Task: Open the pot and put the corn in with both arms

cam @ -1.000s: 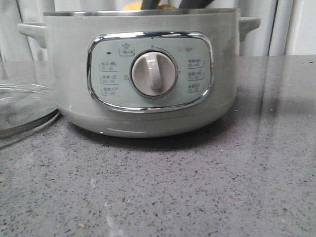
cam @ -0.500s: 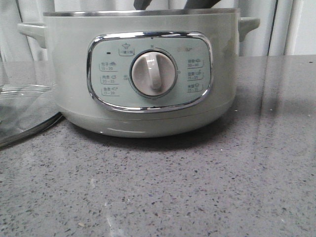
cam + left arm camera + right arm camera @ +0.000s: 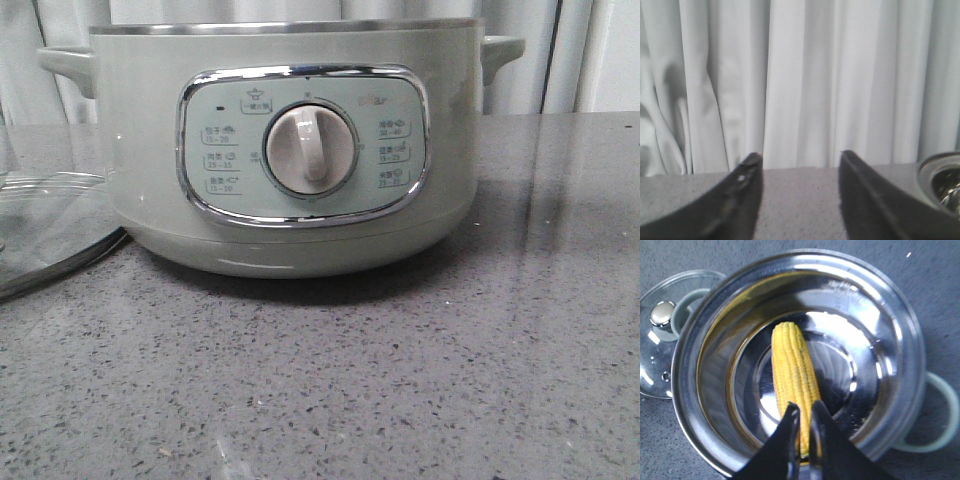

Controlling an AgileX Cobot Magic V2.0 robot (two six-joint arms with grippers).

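Note:
The pale sage-green pot [image 3: 150, 150] stands uncovered on the grey counter, its dial facing the front camera. In the right wrist view its steel rim [image 3: 900, 340] rings the bowl, and the yellow corn [image 3: 792, 375] lies flat on the bottom. My right gripper [image 3: 804, 407] hovers above the corn's near end, apart from it, its jaws almost together and holding nothing. My left gripper [image 3: 800, 160] is open and empty over the counter, facing the white curtain, with the pot's rim [image 3: 940, 172] beside it. Neither gripper shows in the front view.
The clear glass lid [image 3: 50, 220] lies flat on the counter to the left of the pot; it also shows in the right wrist view [image 3: 670, 355] with its steel knob [image 3: 662, 314]. A pot side handle [image 3: 940, 415] sticks out. White curtains hang behind the counter.
The corn and black fingers seen over the pot's rim a second ago have gone from the front view. The lid's edge has shifted slightly.

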